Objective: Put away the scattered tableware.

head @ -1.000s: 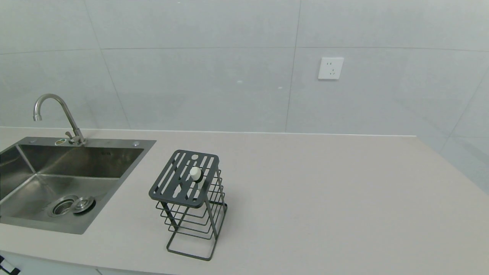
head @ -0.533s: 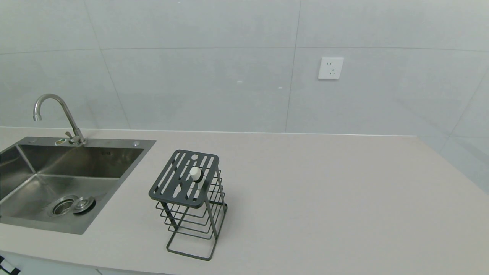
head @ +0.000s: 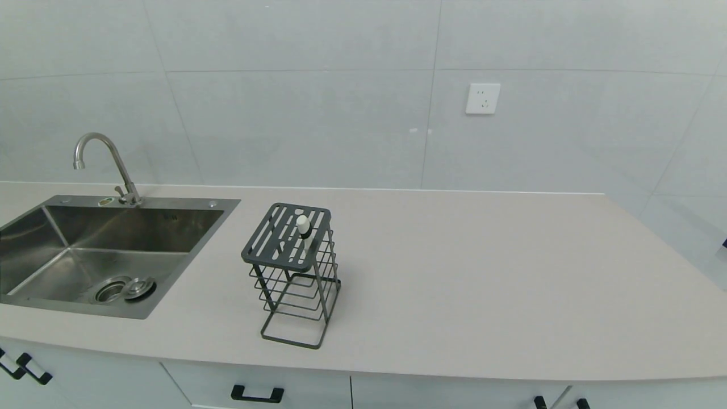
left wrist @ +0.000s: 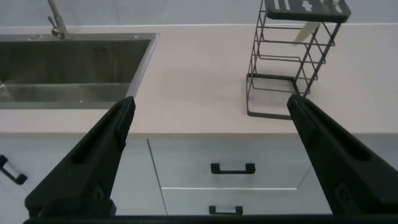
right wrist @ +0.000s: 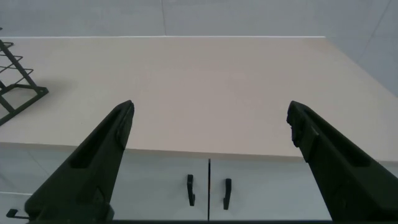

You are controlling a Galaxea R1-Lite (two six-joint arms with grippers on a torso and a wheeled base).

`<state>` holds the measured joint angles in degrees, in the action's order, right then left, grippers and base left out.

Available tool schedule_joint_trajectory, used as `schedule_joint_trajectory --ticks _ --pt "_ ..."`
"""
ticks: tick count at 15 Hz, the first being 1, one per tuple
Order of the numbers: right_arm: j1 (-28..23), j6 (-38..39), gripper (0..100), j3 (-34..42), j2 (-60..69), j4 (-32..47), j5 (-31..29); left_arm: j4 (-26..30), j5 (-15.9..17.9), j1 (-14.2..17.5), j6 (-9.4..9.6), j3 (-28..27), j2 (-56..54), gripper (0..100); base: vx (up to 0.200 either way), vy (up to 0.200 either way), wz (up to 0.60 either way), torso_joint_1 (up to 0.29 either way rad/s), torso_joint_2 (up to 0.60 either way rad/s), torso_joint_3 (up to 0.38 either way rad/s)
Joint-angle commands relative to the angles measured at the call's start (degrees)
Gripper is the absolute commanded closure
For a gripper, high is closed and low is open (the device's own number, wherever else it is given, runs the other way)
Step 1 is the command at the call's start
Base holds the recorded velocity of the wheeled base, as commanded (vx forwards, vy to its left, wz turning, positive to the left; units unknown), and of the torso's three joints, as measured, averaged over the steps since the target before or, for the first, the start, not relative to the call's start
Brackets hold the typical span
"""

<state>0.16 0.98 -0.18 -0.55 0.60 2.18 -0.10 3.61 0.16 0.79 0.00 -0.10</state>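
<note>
- left gripper (left wrist: 210, 109) and right gripper (right wrist: 210, 109): both spread wide, gripping nothing.
- beige countertop (head: 483, 284) edge ahead of both sets of fingertips; driving forward low could clip it.
- black wire metal rack (left wrist: 306, 9) beyond the left fingers (left wrist: 93, 155); it looks light, so a nudge may tip it.
- white-handled utensil (head: 303, 225) stands slotted in the rack top; tipping would spill it.

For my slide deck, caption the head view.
Dark wire rack holding one white utensil stands on the counter beside a steel sink.
</note>
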Motion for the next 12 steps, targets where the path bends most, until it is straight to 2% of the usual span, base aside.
schedule_joint_trajectory --ticks 1,3,10,12 --pt "0.0 0.0 0 0.0 -0.1 0.0 0.0 0.0 0.0 0.0 0.0 0.0 0.1 0 0.0 0.0 0.0 0.0 0.0 0.0" --pt "0.0 0.0 0 0.0 -0.1 0.0 0.0 0.0 0.0 0.0 0.0 0.0 0.1 0 0.0 0.0 0.0 0.0 0.0 0.0" --pt "0.0 0.1 0 0.0 -0.1 0.0 0.0 -0.1 0.3 -0.1 -0.18 0.0 0.1 0 0.0 0.0 -0.6 0.004 0.0 0.0" --pt "0.0 0.1 0 0.0 -0.1 0.0 0.0 -0.1 0.3 0.0 -0.18 0.0 0.2 0 0.0 0.0 0.0 0.0 0.0 0.0"
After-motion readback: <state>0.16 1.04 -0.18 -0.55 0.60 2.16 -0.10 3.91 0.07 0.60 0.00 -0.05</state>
